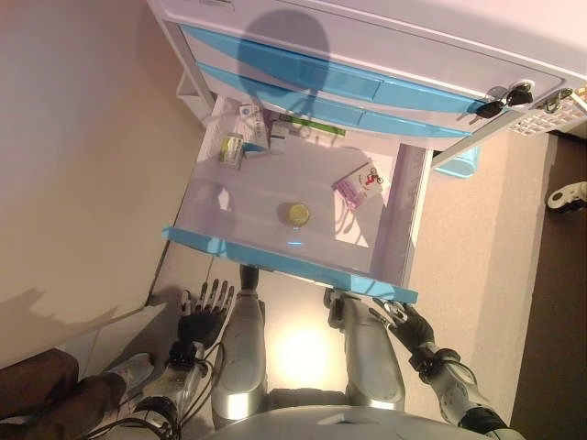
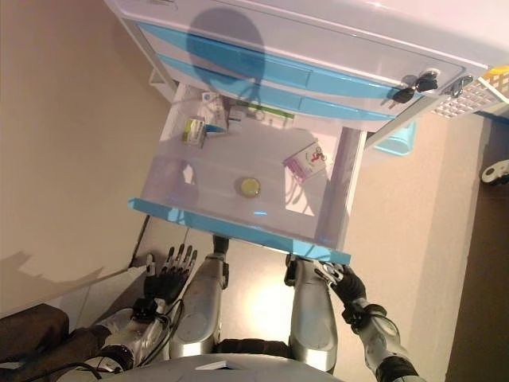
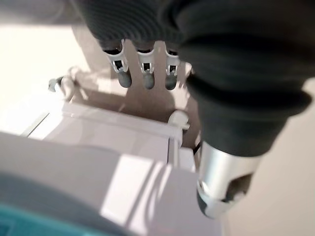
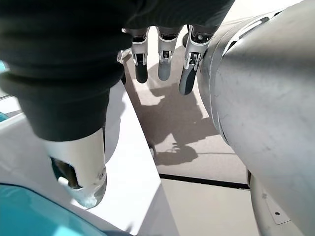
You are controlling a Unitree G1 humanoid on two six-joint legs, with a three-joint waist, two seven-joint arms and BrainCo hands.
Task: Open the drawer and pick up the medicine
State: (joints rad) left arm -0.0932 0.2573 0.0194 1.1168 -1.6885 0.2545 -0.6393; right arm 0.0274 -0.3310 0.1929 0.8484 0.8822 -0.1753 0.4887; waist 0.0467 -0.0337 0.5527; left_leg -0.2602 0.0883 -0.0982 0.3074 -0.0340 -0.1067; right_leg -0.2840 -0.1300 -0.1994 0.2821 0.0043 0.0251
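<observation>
A white cabinet has blue-fronted drawers, and its lowest drawer (image 1: 275, 257) is pulled out. In it lie a pink-and-white medicine box (image 1: 359, 184), a small round yellow-lidded tin (image 1: 298, 214), a green-and-white box (image 1: 231, 148) and other small packs at the back. My left hand (image 1: 204, 312) hangs low to the left of the drawer front, fingers straight, holding nothing. My right hand (image 1: 406, 323) is just below the drawer's right front corner, fingers relaxed and empty; it also shows in the right wrist view (image 4: 162, 59).
Two shut blue drawers (image 1: 303, 73) sit above the open one, with keys (image 1: 506, 99) in a lock at the right. A white basket (image 1: 550, 115) stands at the right. A person's leg and shoe (image 1: 119, 371) are at the lower left.
</observation>
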